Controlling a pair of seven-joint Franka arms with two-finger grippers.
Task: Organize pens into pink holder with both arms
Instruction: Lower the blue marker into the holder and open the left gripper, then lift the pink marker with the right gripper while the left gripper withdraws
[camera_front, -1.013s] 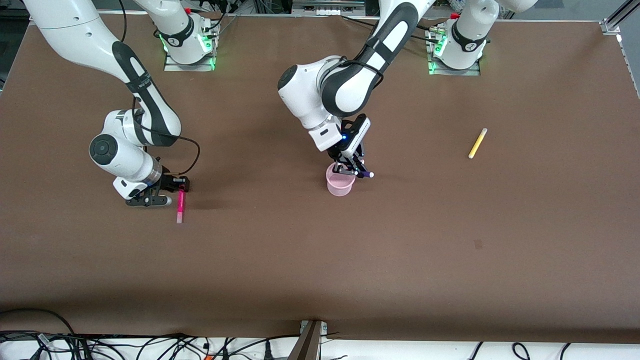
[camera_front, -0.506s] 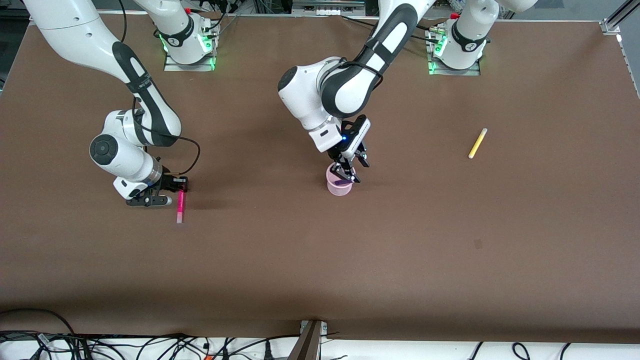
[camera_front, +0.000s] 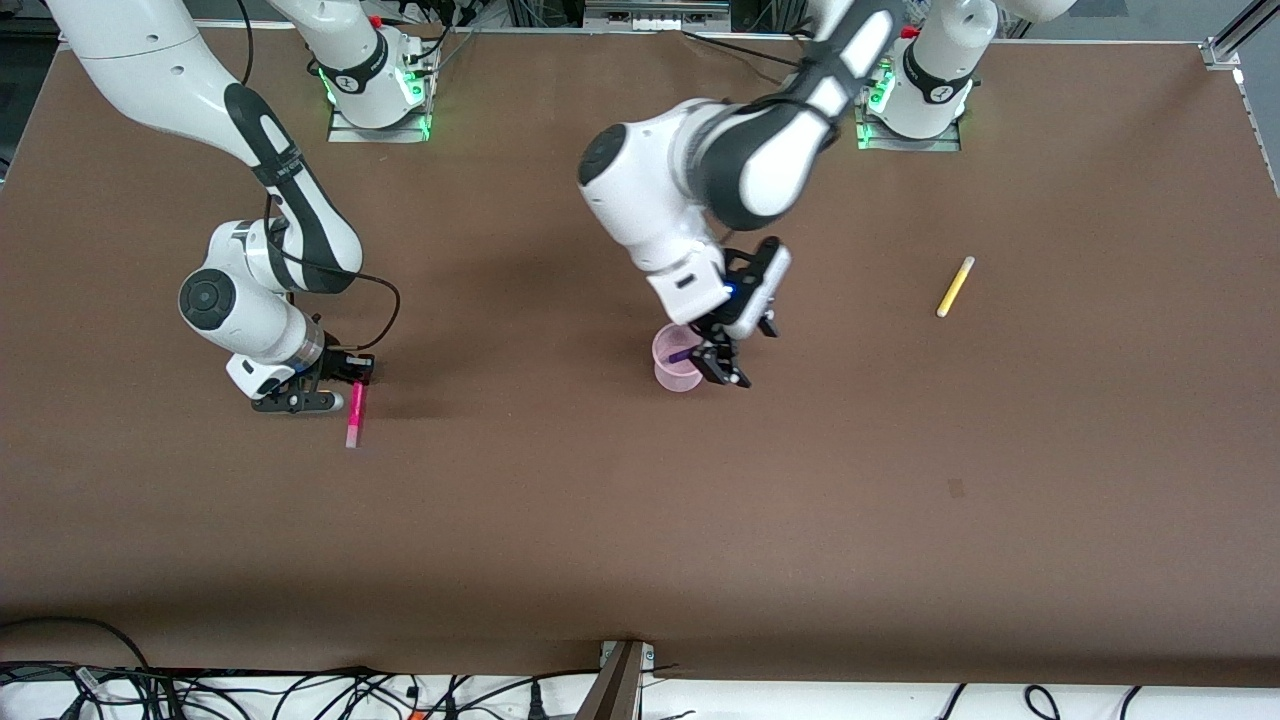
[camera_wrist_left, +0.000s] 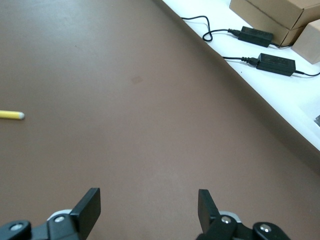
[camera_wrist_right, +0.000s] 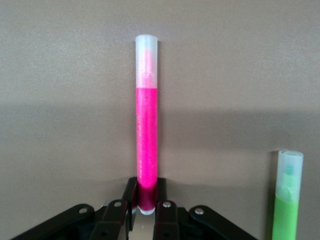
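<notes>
1. Purple pen now rests inside pink holder, mid-counter; left gripper, just emptied, has jaws wide beside it.
2. Right gripper has just clamped magenta pen near the right arm's end.

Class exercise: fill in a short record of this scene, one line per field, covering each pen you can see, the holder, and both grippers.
purple pen: in the pink holder
magenta pen: on the table, one end between the right gripper's jaws
yellow pen: on the table, toward the left arm's end
green pen: beside the magenta pen
left gripper: open, beside the holder's rim
right gripper: shut on the magenta pen
</notes>
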